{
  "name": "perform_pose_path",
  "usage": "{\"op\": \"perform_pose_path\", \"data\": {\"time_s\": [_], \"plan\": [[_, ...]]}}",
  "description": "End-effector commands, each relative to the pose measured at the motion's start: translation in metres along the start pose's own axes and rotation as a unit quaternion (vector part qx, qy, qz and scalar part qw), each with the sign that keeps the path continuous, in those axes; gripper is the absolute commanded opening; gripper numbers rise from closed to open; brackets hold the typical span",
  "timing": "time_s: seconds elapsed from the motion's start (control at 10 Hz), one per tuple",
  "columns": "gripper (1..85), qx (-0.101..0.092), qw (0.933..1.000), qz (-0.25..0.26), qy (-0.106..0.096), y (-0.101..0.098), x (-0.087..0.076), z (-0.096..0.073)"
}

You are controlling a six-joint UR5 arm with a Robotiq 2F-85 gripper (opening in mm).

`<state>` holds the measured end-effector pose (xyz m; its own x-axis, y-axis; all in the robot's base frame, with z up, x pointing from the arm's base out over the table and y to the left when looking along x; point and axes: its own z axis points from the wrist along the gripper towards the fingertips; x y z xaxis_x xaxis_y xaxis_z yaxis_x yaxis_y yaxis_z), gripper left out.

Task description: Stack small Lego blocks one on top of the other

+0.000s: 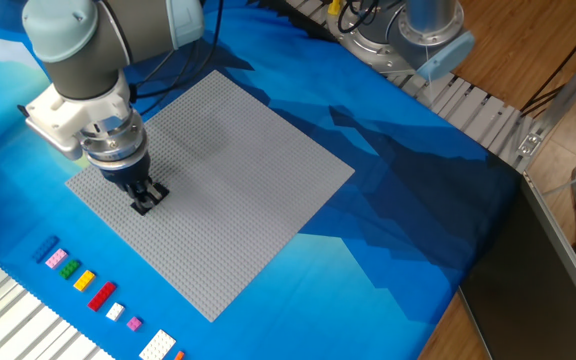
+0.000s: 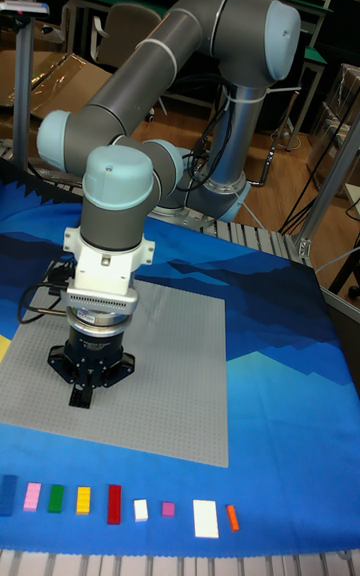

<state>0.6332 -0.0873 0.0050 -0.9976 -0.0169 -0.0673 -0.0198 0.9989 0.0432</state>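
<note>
**Black Lego block under the hand on the grey baseplate**

The black Lego block [image 1: 146, 203] sits at the tip of the hand [image 1: 145, 195], low on the grey studded baseplate [image 1: 238, 190], near the plate's left corner in the fixed view. The hand's dark fingers [image 1: 140, 187] point straight down and reach the block; whether they are pinching it or merely resting against it cannot be told, since fingers and block are both black and merge in both views. In the tall fixed view the hand [image 2: 82, 394] hangs below the arm's [image 2: 110, 236] white wrist flange, and a small dark piece shows at its tip on the baseplate [image 2: 180, 386].

The baseplate lies on a blue patterned cloth [image 1: 398, 200] that covers the table. Along the cloth's near edge a row of loose bricks is laid out, well apart from the hand: a blue brick [image 2: 9, 494], a pink brick [image 2: 33, 497], a green brick [image 2: 57, 498], a yellow brick [image 2: 83, 500], a red brick [image 2: 114, 503], a small white brick [image 2: 141, 509], a small purple brick [image 2: 168, 509], a larger white brick [image 2: 206, 518] and an orange brick [image 2: 232, 517].
</note>
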Motion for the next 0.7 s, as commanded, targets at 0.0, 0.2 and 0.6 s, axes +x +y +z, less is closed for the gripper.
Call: {"op": "perform_pose_path", "data": {"time_s": [0.0, 0.2, 0.6], "plan": [[1.0, -0.015, 0.9998, 0.007, -0.014, 0.007, -0.007, 0.000], [1.0, -0.016, 0.9997, 0.006, -0.016, 0.007, -0.009, 0.000], [1.0, -0.021, 0.9990, 0.000, -0.039, 0.007, -0.019, 0.002]]}}
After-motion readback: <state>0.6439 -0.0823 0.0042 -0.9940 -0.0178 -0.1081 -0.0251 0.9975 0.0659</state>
